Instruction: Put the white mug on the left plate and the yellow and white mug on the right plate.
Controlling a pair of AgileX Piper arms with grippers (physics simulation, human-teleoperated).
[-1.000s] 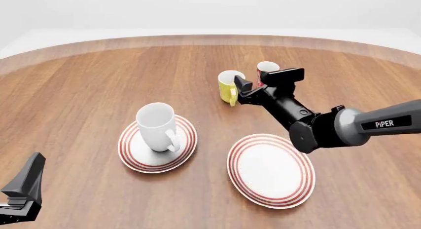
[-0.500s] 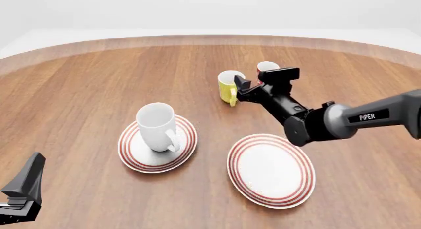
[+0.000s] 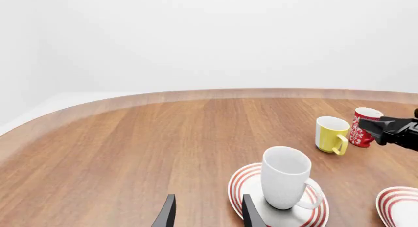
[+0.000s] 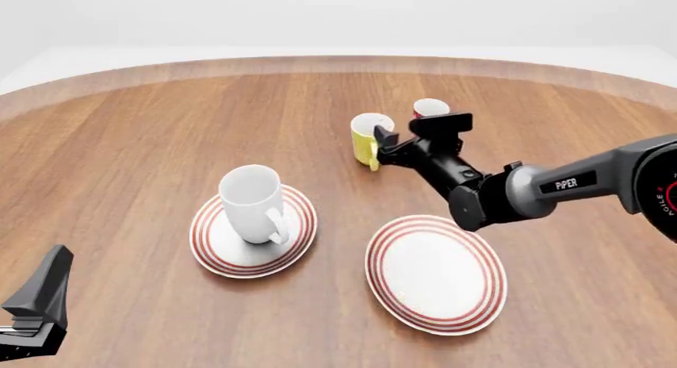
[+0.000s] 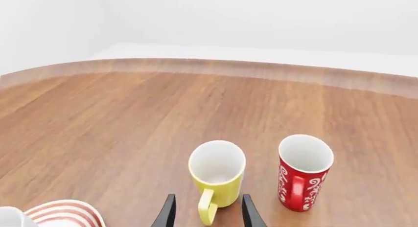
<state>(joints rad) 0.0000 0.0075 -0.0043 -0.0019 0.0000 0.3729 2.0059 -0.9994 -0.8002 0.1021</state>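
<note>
The white mug (image 4: 252,203) stands upright on the left plate (image 4: 212,249), its handle toward the near right. The yellow and white mug (image 4: 365,138) stands on the table beyond the bare right plate (image 4: 436,273). My right gripper (image 4: 383,142) is open just on the near side of the yellow mug. In the right wrist view the mug's handle (image 5: 207,211) lies between the two fingers (image 5: 167,213), apart from both. My left gripper (image 4: 37,304) is open and empty at the near left corner, far from the white mug (image 3: 285,177).
A tall red cup with white markings (image 4: 429,109) stands just right of the yellow mug, close behind my right gripper's body; it also shows in the right wrist view, the red cup (image 5: 302,173). The table's curved far edge (image 4: 338,63) runs across the back.
My right gripper has slid slightly left, closing in on the yellow mug's handle side. The mugs, plates and left arm have not moved.
</note>
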